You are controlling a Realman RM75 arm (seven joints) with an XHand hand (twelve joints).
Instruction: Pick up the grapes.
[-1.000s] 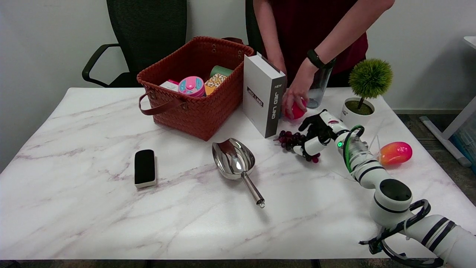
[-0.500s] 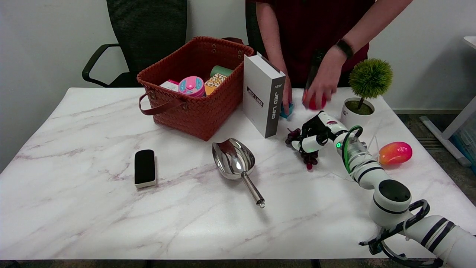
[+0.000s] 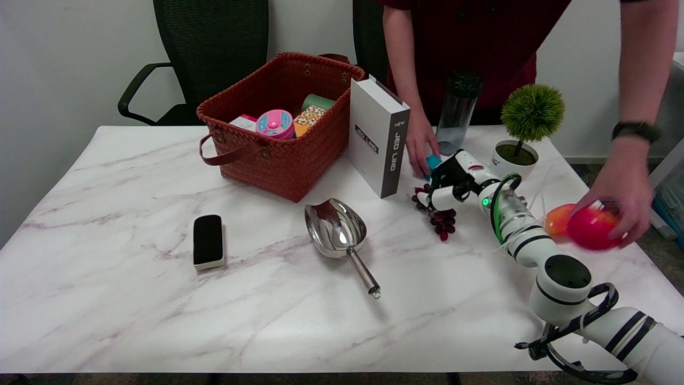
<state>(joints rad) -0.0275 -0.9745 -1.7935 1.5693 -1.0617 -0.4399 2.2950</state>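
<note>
Grapes, dark purple bunch (image 3: pixel 441 220), gripped by right black-and-white hand (image 3: pixel 446 184), cluster hanging below fingers, just beside upright white box (image 3: pixel 378 136).

Your right arm (image 3: pixel 566 278) was white with rounded joints, black bands and a black joint cap. A green cable looped near the wrist beside a small green light. Black cabling hung under the forearm. Your right hand (image 3: pixel 451 184) was black-and-white.
</note>
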